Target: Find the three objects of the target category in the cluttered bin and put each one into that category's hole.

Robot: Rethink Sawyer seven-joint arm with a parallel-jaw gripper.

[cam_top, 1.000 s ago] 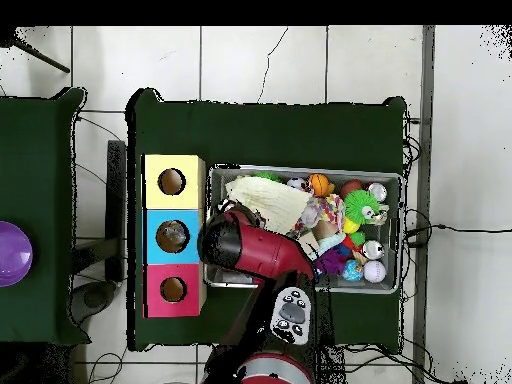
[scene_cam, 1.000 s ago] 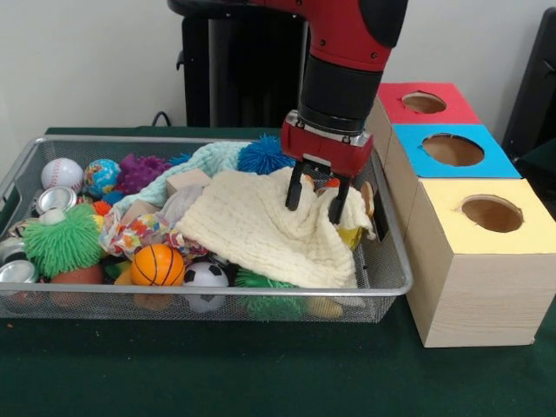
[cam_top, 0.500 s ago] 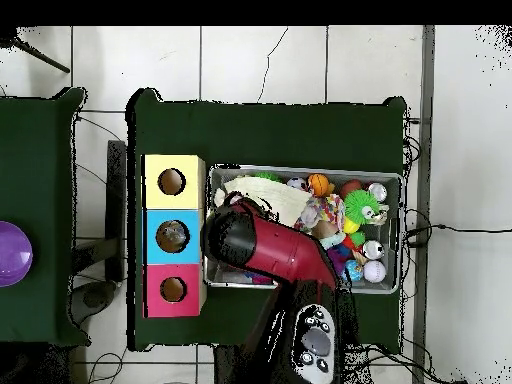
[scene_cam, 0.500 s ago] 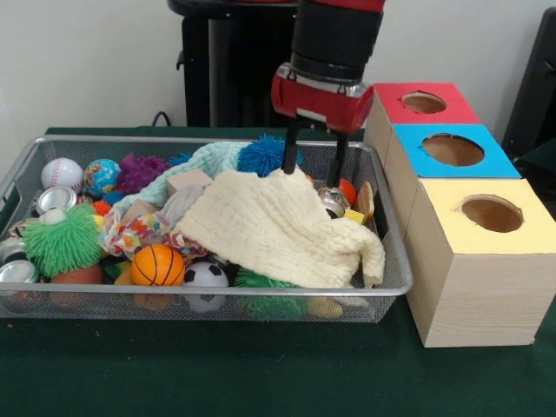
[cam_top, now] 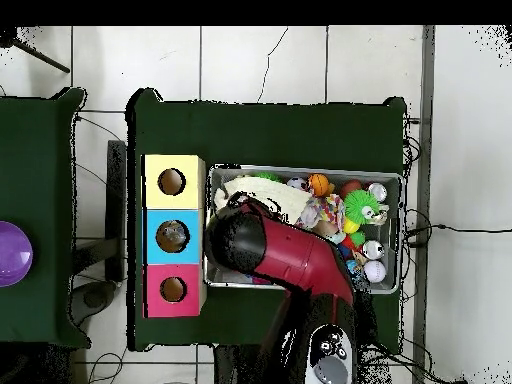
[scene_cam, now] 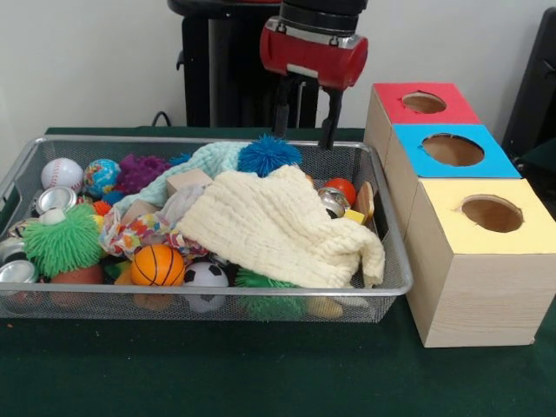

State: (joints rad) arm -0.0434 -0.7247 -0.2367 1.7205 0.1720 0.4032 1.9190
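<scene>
I see the tool [scene_cam: 305,120] hanging at the upper middle of the front view, above the back rim of the wire bin [scene_cam: 52,300]. Its two dark fingers [scene_cam: 281,109] stand apart with nothing between them, their tips clear of everything below.

The bin fills the left and middle of the frame, sitting on the green surface [scene_cam: 261,373]. A cream cloth [scene_cam: 278,228] lies draped over the clutter in the bin's right half, one corner hanging toward the front rim. Just behind it sits a blue spiky ball [scene_cam: 268,155], almost straight under the tool. A red ball [scene_cam: 340,188] and a shiny metal piece [scene_cam: 333,201] peek out at the cloth's right edge. On the left I can make out a baseball [scene_cam: 62,174], a globe ball [scene_cam: 102,176], a purple fuzzy toy [scene_cam: 141,171], a green spiky ball [scene_cam: 62,241], an orange basketball [scene_cam: 157,265] and a small soccer ball [scene_cam: 205,276] against the front wall. A pale teal cloth [scene_cam: 193,165] runs along the back.

To the right of the bin stand three boxes in a row, each with a round hole on top: the red box [scene_cam: 424,103] farthest up the frame, the blue box [scene_cam: 452,149] in the middle, the yellow box [scene_cam: 491,217] lowest.

In the overhead view the red arm [cam_top: 290,262] covers the bin's left half, hiding the tool.
</scene>
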